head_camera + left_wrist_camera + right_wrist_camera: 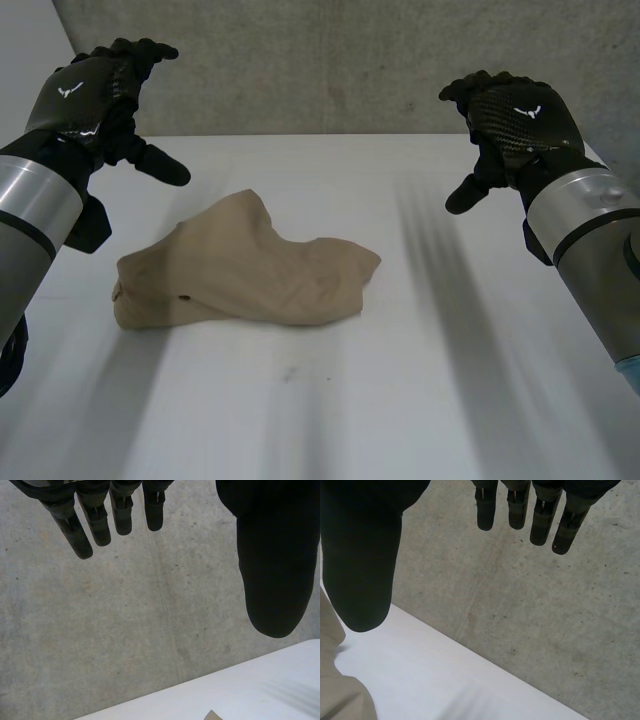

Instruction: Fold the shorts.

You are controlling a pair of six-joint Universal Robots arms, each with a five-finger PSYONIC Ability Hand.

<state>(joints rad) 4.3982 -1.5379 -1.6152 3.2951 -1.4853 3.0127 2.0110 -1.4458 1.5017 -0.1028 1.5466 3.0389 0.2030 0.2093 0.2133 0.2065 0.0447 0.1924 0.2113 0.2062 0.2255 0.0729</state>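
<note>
The tan shorts [240,268] lie crumpled in a loose heap on the white table [420,400], a little left of the middle. My left hand [95,95] hovers high above the table's far left, fingers straight and thumb spread, holding nothing. Level with it at the far right, my right hand [515,120] is equally open and empty. Both hands are well clear of the cloth. In the left wrist view the straight fingers [100,517] and thumb point toward the wall, with a tip of the shorts [214,715] on the table below. In the right wrist view the fingers [540,515] are straight, and the shorts [340,695] lie beside the thumb.
A grey concrete wall [330,60] stands along the table's far edge. White tabletop stretches in front of the shorts and to their right.
</note>
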